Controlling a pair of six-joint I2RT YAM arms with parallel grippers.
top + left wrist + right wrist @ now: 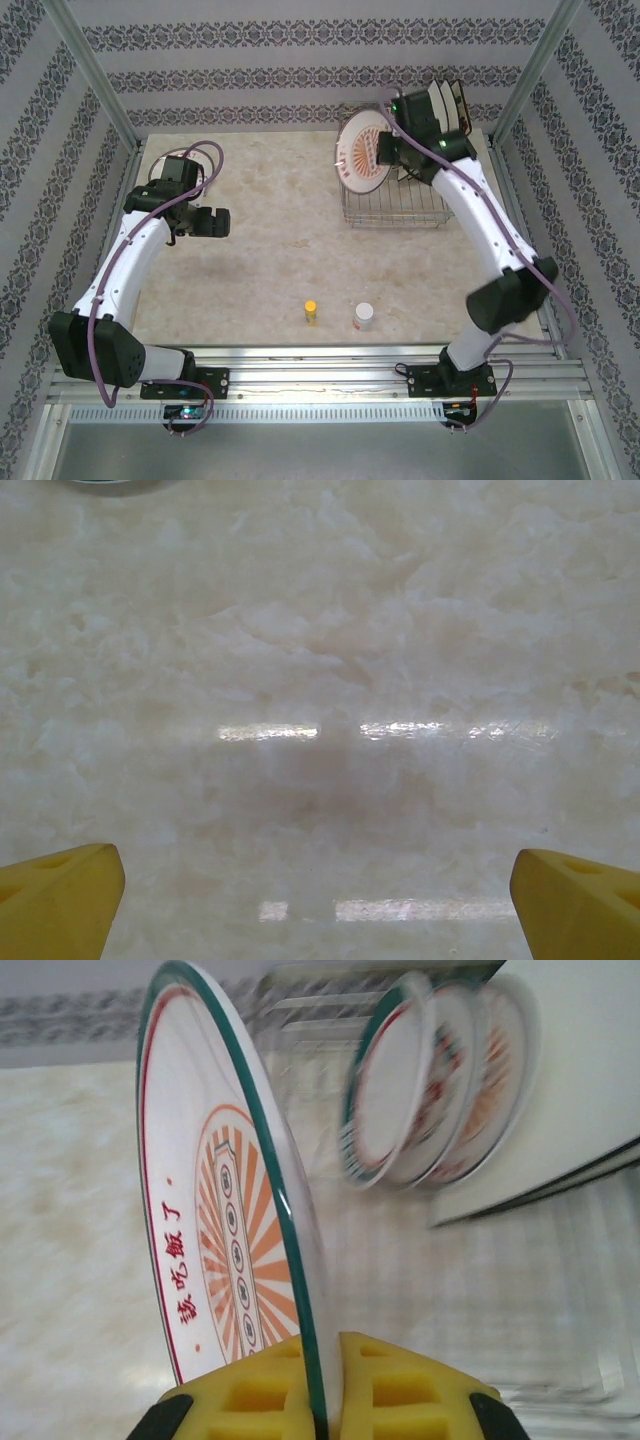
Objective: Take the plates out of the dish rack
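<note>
right hand (325, 1370) is pinching a round plate (225, 1250) by its rim. the yellow fingers are pressed on either side of the green edge, and the orange sunburst face with red characters is turned toward the open worktop (270, 260).

from the top camera that plate sits on edge, tilted, at the left end of the dish rack (400, 210). the rack is parked in the far right corner of the worktop. can't tell if the plate's lower edge is clear of the wires.

behind it in the rack a few more round plates (420, 1090) stand on edge close together (blurry in the wrist view). past those are the square plates (575, 1080), plain pale sides showing.

the right arm reaches in over the rack from the near side, and a metal frame post (528, 80) rises just beside the rack's far right corner.

left hand (207, 222) hovers over bare worktop on the left, well apart from the rack, fingers spread wide with nothing between them.

near the front edge a small yellow bottle (311, 312) and a white jar (364, 316) stand near each other, not touching, well away from the rack.
</note>
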